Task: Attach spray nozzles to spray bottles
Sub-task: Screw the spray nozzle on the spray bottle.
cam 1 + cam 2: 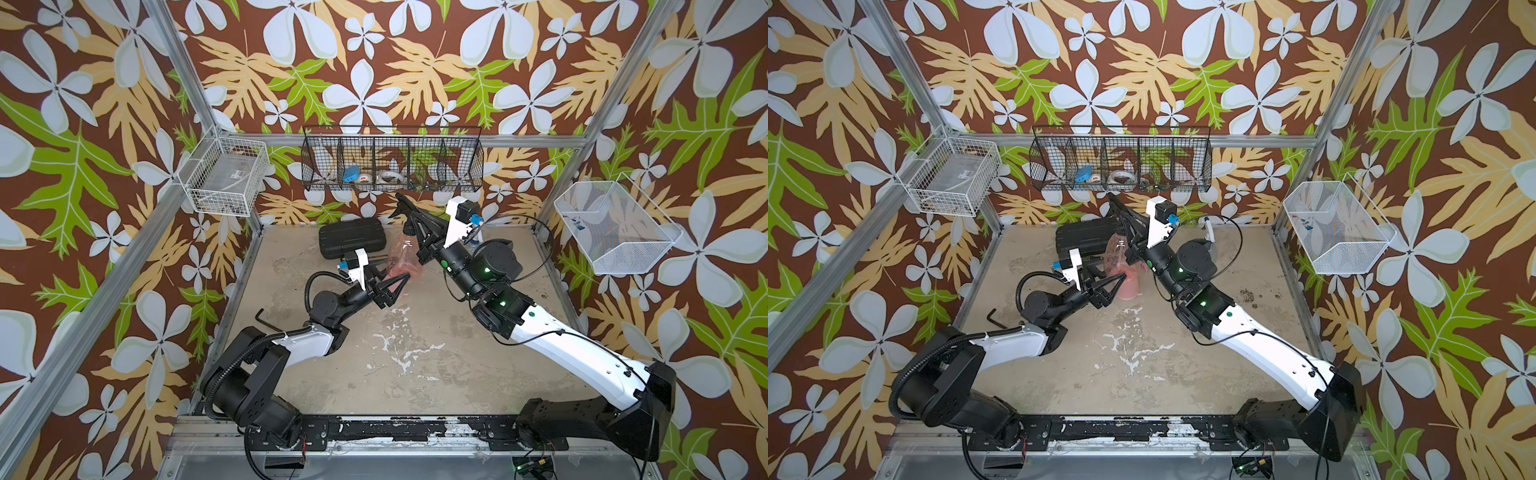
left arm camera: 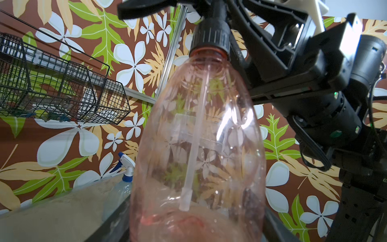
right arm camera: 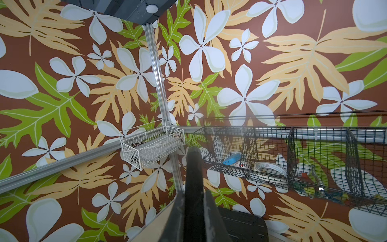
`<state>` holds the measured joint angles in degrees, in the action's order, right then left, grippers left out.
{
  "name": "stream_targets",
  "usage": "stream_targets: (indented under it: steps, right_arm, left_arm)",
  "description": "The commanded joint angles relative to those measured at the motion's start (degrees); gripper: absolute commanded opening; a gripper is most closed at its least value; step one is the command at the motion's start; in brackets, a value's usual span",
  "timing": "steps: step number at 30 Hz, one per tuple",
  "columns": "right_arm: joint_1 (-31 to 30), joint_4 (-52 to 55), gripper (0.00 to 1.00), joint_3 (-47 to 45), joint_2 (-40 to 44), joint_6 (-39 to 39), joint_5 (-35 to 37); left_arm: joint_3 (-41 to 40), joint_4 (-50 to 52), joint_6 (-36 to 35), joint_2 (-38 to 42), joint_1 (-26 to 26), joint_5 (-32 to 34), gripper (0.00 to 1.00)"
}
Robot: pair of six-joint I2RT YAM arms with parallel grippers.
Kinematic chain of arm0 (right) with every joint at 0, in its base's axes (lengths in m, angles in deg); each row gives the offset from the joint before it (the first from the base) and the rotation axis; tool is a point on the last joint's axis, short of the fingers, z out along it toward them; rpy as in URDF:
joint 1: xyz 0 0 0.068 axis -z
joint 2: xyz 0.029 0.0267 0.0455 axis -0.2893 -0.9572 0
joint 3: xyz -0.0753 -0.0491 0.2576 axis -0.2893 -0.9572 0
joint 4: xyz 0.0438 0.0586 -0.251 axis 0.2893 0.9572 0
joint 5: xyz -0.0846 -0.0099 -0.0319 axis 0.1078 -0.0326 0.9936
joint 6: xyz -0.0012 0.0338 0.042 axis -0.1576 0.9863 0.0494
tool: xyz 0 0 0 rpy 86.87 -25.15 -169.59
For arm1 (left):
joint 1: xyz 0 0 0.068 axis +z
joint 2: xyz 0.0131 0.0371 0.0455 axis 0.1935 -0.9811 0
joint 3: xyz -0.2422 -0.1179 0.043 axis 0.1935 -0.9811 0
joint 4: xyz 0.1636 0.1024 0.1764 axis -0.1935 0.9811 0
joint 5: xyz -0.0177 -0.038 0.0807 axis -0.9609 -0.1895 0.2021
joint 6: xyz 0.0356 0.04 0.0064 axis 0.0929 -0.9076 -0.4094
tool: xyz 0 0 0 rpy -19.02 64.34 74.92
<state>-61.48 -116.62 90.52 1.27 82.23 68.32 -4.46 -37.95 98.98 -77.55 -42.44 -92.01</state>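
Smooth, see-through orange-red bottle [image 2: 199, 136] leans just before the ribbed black case [image 1: 351, 237], left gripper [image 1: 397, 277] clamped on its rounded base, right gripper [image 1: 409, 216] closed tight around the black nozzle [image 2: 211, 37], ribbed collar seated on the neck, thin frosted tube [image 2: 195, 146] inside.

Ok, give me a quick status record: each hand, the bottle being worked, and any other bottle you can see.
left hand: shut on orange-red bottle, near its base
right hand: shut on black nozzle
nozzle fit: collar over bottle neck, dip tube inside; tightness unclear
other bottle: clear bluish bottle wearing white-and-blue nozzle, far right of table
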Motion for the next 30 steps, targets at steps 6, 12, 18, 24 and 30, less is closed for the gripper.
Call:
stream_targets:
  steps: [6, 12, 18, 24, 30]
  right_arm:
    - [-0.2, 15.9, 0.0, 4.2, -2.1, 1.7, -3.5]
    - [-0.2, 21.1, 0.05, 8.2, -3.3, 1.6, -1.6]
    - [-0.2, 25.0, 0.17, 11.3, -4.3, 1.8, 1.2]
    - [-0.2, 28.0, 0.29, 13.7, -5.4, 2.4, 2.4]
    - [-0.3, 29.0, 0.39, 14.7, -5.5, 2.5, 2.4]
  left_arm:
    - [1.5, -10.5, -7.5, 0.3, 0.1, 8.1, 0.48]
    - [1.0, -9.8, -9.0, -0.5, 0.1, 9.6, 0.47]
    - [0.3, -6.7, -13.6, -0.8, -0.1, 11.3, 0.47]
    - [-0.2, -5.1, -16.0, -0.6, -0.4, 12.5, 0.47]
    - [0.0, -3.8, -17.5, -0.6, -0.7, 12.8, 0.47]
